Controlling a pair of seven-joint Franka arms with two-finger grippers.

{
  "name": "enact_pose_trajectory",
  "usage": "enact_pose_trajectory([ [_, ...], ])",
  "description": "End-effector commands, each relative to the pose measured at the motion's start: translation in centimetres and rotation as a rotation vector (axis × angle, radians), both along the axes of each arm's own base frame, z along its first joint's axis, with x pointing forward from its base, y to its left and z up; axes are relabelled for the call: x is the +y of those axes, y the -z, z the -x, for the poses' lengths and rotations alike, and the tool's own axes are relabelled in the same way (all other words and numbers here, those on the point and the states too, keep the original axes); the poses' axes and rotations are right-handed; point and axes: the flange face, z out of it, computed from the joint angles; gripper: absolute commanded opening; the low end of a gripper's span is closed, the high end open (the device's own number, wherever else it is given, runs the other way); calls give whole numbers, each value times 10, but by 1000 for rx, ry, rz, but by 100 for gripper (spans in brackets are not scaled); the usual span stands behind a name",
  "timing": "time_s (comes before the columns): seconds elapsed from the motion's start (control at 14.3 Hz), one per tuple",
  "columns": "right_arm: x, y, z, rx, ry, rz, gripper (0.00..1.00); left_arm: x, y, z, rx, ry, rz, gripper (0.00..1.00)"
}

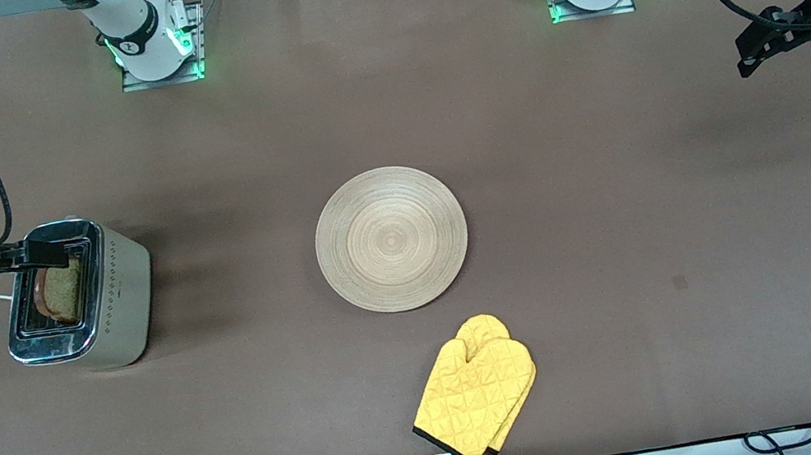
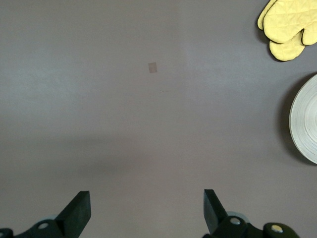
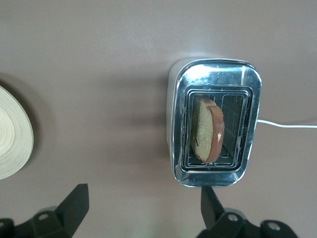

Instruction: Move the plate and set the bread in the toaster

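Your right gripper (image 1: 47, 253) sits over the toaster (image 1: 103, 301) at the right arm's end of the table, fingers apart, holding nothing. The bread (image 1: 64, 289) is already in a toaster slot, leaning, top edge sticking out, so that step looks done or nearly so. The plate (image 1: 391, 238) lies empty mid-table, well apart from the toaster. A yellow oven mitt (image 1: 478, 391) lies nearer the front camera than the plate; nothing blocks you. Your left gripper (image 1: 758, 50) waits over bare table at the left arm's end, fingers apart, empty.
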Motion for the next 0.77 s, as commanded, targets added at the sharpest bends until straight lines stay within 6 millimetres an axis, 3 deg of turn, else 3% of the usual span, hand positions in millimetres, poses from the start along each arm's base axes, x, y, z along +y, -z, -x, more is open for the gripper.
enact_pose_trajectory([
  [0.0,-12,2,0,9,11,-23,100,0,-6,-2,2,15,-8,100],
  [0.21,-39,3,-1,10,43,-47,100,0,-6,-2,2,15,-8,100],
  [0.49,-34,-5,3,-2,48,-75,100,1,-6,-2,2,14,-8,100],
  [0.56,-38,-18,11,-15,49,-69,100,1,-6,-2,2,14,-8,100],
  [0.7,-32,-22,32,-3,32,-51,100,0,-6,-2,2,15,-8,100],
])
